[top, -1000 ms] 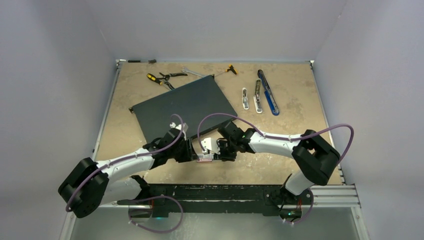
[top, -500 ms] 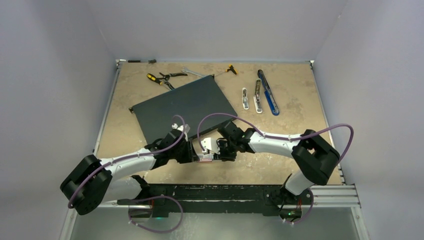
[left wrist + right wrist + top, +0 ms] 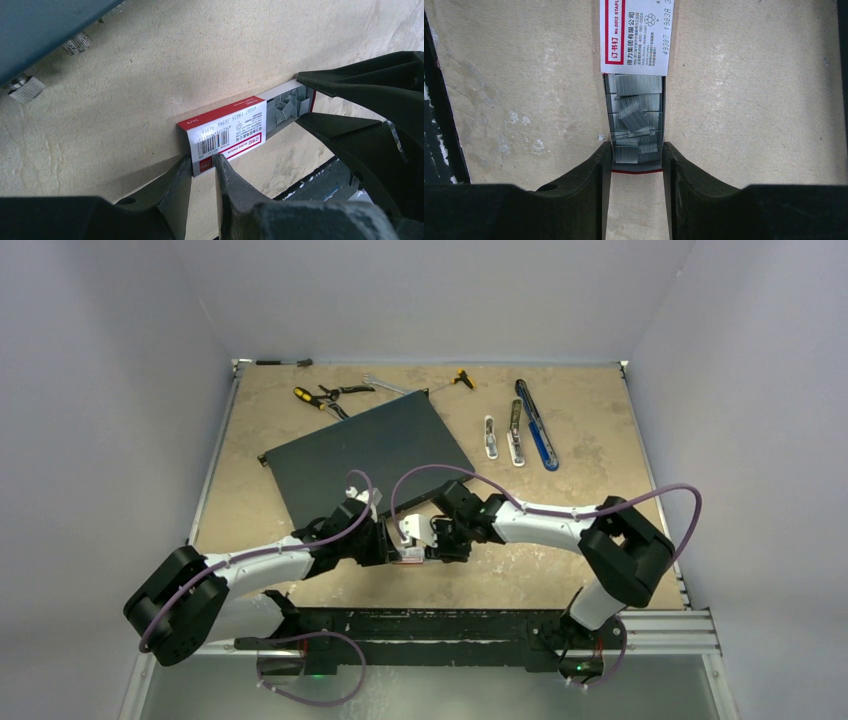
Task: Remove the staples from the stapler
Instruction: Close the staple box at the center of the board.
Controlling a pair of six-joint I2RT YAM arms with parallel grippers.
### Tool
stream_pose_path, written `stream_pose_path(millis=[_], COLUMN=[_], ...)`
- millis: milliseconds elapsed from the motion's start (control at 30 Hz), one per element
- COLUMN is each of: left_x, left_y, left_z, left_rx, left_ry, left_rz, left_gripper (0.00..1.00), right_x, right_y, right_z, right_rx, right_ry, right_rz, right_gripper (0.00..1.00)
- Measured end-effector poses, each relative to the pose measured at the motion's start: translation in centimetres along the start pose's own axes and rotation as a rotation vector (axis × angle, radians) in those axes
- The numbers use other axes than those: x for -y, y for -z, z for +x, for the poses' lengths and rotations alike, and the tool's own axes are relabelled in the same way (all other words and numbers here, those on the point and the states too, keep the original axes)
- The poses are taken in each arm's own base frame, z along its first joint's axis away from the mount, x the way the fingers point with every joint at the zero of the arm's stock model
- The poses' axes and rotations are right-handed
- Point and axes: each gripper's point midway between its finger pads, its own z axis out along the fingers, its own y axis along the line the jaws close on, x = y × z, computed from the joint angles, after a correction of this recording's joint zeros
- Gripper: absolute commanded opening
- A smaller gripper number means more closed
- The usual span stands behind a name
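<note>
Several loose silver-grey staple strips (image 3: pixel 634 120) lie in the pulled-out inner tray of a small red-and-white staple box (image 3: pixel 636 35). My right gripper (image 3: pixel 636 150) is shut on the tray's open end, one finger on each side wall. My left gripper (image 3: pixel 202 162) is shut on the near corner of the box sleeve (image 3: pixel 227 132); the staples (image 3: pixel 287 107) show at the sleeve's far end. In the top view both grippers meet at the box (image 3: pixel 409 554) near the table's front. A long blue-and-black stapler (image 3: pixel 536 426) lies at the back right, beside two silver pieces (image 3: pixel 503 438).
A dark grey board (image 3: pixel 370 450) lies just behind the grippers, its edge and knurled screws in the left wrist view (image 3: pixel 22 85). Yellow-handled pliers (image 3: pixel 318 396), a wrench (image 3: pixel 385 386) and a small screwdriver (image 3: pixel 462 378) lie along the back edge. Walls close both sides.
Both arms have hardly moved with the box between them. The left gripper has closed a little further; the right grip is unchanged.
</note>
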Motion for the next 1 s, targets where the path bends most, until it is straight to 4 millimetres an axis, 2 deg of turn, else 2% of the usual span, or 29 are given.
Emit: stream_pose_path(millis=[1000], left_x=[0.0], left_y=[-0.01], left_z=[-0.01], left_rx=[0.001], left_ry=[0.0], left_rz=[0.001], left_gripper=[0.21], right_x=[-0.06], right_y=[-0.29], right_z=[-0.59], right_rx=[-0.062], right_ry=[-0.075], right_rz=[0.004], right_gripper=[0.22])
